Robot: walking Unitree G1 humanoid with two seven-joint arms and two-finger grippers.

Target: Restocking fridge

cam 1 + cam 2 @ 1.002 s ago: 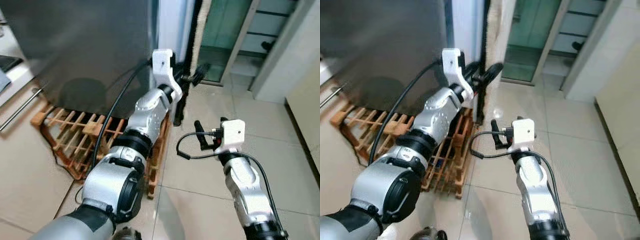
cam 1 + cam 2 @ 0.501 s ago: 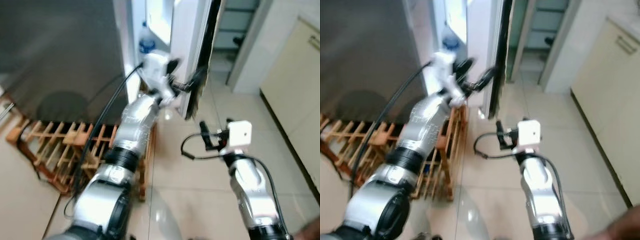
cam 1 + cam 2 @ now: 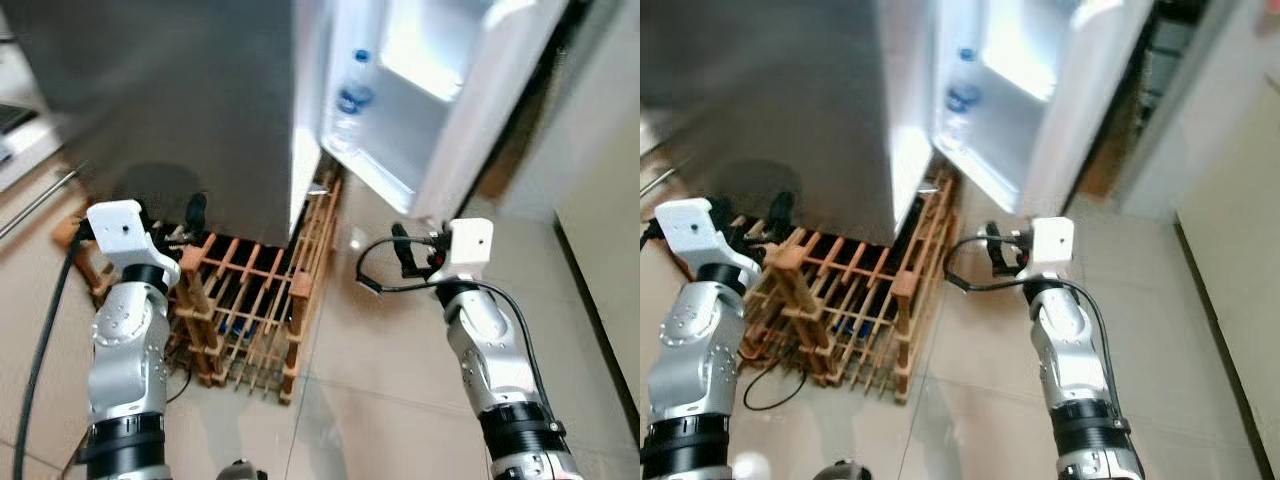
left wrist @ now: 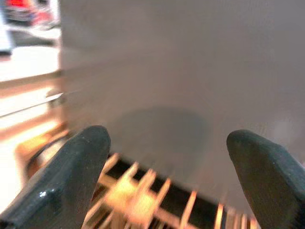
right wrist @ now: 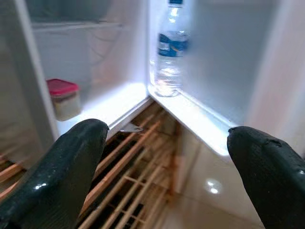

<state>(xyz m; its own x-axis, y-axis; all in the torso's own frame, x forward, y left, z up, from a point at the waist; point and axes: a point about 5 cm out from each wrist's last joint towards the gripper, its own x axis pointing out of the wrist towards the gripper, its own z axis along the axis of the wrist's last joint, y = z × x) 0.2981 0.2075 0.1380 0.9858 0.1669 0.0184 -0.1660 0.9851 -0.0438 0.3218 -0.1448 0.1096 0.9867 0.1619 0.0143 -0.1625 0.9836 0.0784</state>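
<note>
The grey fridge [image 3: 180,100] stands with its door [image 3: 450,110] swung wide open to the right, and the inside is lit. A clear water bottle [image 3: 350,100] with a blue label stands on the door's low shelf. In the right wrist view a red-lidded container [image 5: 63,98] sits on the fridge's bottom shelf, left of that bottle [image 5: 170,47]. My right gripper [image 3: 405,250] is open and empty, low in front of the door's bottom edge. My left gripper [image 3: 188,220] is open and empty, over the wooden rack by the fridge's grey side.
A wooden lattice rack [image 3: 250,310] lies on the tile floor under and in front of the fridge, with a black cable beside it. A counter with a bar handle [image 3: 40,205] is at the left. A pale cabinet [image 3: 610,220] stands at the right.
The fridge door has swung fully open to the right. My left arm has let go of the door edge and pulled back to the left over the rack. The camera has shifted.
</note>
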